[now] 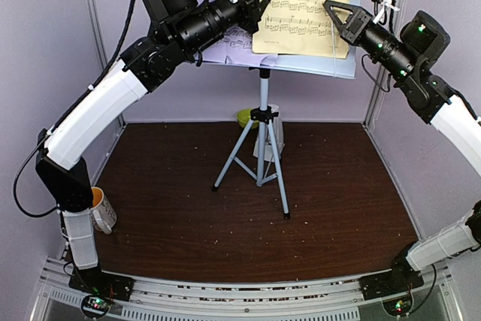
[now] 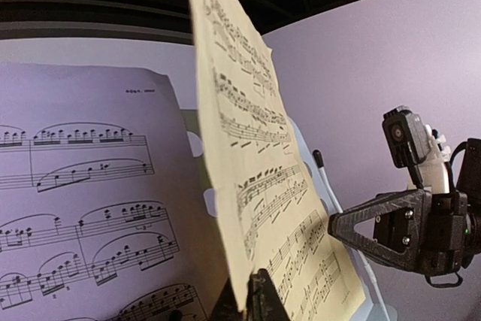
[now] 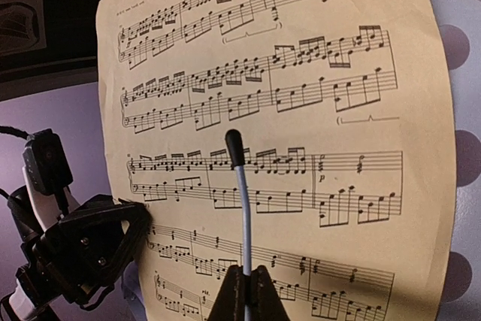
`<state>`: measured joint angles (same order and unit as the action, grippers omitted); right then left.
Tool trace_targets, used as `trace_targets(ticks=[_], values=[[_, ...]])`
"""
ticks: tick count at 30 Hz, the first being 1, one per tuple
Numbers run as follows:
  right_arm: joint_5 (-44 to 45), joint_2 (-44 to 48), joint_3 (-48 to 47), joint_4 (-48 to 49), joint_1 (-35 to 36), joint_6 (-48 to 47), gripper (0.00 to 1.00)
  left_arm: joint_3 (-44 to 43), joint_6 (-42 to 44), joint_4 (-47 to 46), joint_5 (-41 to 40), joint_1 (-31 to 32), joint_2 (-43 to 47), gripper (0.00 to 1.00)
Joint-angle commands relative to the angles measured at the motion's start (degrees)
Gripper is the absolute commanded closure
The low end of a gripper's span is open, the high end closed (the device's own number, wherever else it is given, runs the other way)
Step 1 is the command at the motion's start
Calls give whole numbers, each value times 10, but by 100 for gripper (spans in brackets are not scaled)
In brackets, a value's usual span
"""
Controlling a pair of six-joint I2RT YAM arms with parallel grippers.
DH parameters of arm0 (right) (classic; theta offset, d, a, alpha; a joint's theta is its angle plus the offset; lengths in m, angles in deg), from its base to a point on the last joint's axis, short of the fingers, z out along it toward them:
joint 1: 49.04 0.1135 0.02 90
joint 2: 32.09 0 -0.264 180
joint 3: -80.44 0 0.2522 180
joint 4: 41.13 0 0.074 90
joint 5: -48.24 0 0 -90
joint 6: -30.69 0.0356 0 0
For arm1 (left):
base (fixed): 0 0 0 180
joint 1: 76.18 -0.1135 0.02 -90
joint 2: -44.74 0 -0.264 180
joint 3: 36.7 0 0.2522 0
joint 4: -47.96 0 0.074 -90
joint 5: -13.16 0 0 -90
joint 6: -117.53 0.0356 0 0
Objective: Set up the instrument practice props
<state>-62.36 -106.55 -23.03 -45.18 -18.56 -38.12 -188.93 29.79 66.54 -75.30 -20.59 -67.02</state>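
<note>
Left gripper (image 2: 258,300): fingers closed narrow on the lower left edge of the yellow page (image 2: 248,148), which rises edge-on from between them in the left wrist view.
Right gripper (image 3: 244,296): fingers closed narrow on the wire (image 3: 242,216); its pale stem comes up from between the tips, and its black end lies against the yellow page.
Grippers together: they face each other across the yellow page, the left one at its left edge and the right one towards its right side.
Yellow page: upright on the right half of the stand (image 3: 460,110), its left edge overlapping the lavender page (image 2: 83,208).
Lavender page: on the stand's left half, partly behind the left arm in the top view.
Stand: tilted back on top of the tripod (image 1: 261,157), at the far middle of the table (image 1: 173,216).
Metronome (image 1: 279,138): a pale shape just behind the tripod's legs, mostly hidden.
Bowl (image 1: 245,116): green, beside the metronome, at the back wall.
Mug (image 1: 104,212): at the table's left edge, against the left arm.
</note>
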Motion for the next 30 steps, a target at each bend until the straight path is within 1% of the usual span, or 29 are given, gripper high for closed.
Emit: trace_targets(ticks=[1, 4, 6, 9, 12, 14, 26, 30], values=[[-10, 17, 6, 22, -2, -5, 100, -1, 6, 0, 4, -1, 11, 87], [-10, 17, 7, 23, -2, -5, 100, 11, 5, -4, 5, 0, 19, 84], [-9, 17, 7, 22, -2, -5, 100, 16, 6, -6, 5, 0, 24, 79], [-8, 16, 7, 22, -2, -7, 100, 26, 5, -7, 8, 0, 30, 76], [-7, 16, 7, 22, -2, -7, 100, 52, 6, -21, 7, 0, 45, 66], [-8, 16, 8, 22, -2, -6, 100, 64, 9, -27, 7, 1, 55, 63], [-5, 19, 10, 21, -2, -11, 100, 107, 37, -24, -28, 11, 92, 62], [-5, 19, 11, 20, -2, -11, 100, 121, 45, -21, -41, 15, 102, 56]])
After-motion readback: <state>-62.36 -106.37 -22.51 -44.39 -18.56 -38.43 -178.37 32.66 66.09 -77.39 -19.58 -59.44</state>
